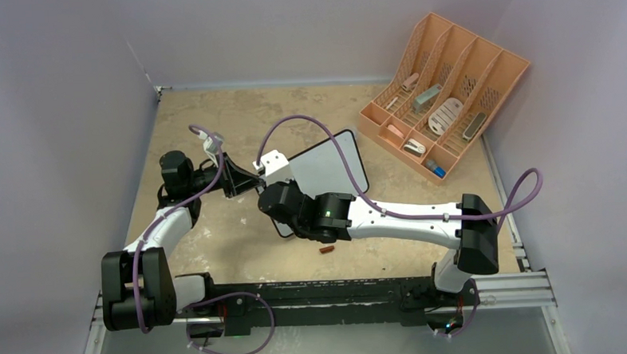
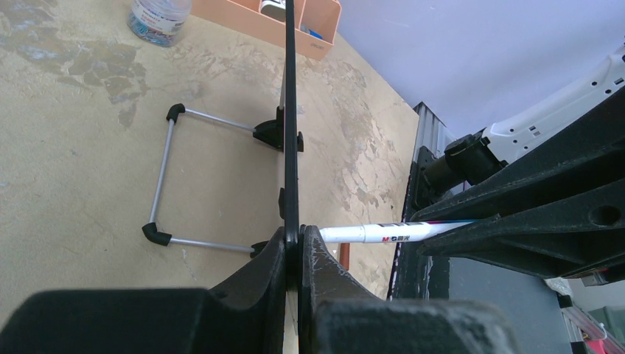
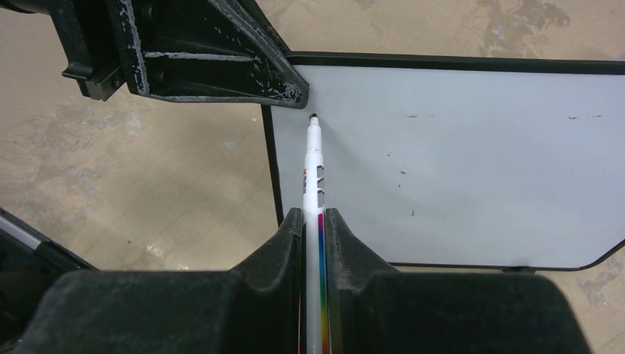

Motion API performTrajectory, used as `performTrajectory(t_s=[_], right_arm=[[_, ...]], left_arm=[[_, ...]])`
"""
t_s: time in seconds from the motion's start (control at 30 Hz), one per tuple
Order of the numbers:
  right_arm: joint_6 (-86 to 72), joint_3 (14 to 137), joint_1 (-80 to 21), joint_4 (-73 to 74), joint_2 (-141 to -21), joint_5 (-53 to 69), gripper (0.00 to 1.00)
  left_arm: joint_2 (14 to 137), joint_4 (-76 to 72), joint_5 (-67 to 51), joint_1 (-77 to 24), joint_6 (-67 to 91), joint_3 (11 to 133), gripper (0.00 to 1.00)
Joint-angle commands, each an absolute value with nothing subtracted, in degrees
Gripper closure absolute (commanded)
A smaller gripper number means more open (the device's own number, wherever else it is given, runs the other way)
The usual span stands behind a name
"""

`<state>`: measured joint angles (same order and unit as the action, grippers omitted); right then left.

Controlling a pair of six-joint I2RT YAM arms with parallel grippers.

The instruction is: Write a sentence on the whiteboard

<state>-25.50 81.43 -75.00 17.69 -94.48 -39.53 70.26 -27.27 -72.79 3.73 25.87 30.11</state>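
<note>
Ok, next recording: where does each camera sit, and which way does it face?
Top external: fixed above and behind the bases, looking down on the table, whiteboard and peach organizer; both arms show.
Left wrist: looks along the left fingers, shut on the whiteboard's edge, seen edge-on.
Right wrist: looks along the right fingers, shut on the marker, toward the board's face.
Shared: both wrist views show the whiteboard, the marker and the other arm's fingers.

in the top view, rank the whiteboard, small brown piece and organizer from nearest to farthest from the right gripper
From the right gripper:
1. whiteboard, at table centre, right at the gripper
2. small brown piece, toward the near edge, by the right forearm
3. organizer, in the far right corner
</note>
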Motion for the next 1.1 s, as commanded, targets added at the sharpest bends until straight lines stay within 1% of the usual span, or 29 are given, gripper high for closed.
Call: performTrajectory(t_s=[0.0, 0.6, 1.07], right_arm=[[-25.6, 84.2, -75.3, 17.0, -94.9, -40.9, 1.00], [-27.0, 83.8, -75.2, 20.2, -95.9, -39.4, 1.00], [-27.7, 82.0, -75.4, 21.0, -95.5, -35.8, 1.00]], left_arm=[[70.0, -26.3, -73.7, 2.7, 23.2, 31.0, 1.00], [69.8, -26.3, -73.7, 2.7, 23.2, 31.1, 1.00], [69.7, -26.2, -73.6, 2.7, 23.2, 31.1, 1.00]])
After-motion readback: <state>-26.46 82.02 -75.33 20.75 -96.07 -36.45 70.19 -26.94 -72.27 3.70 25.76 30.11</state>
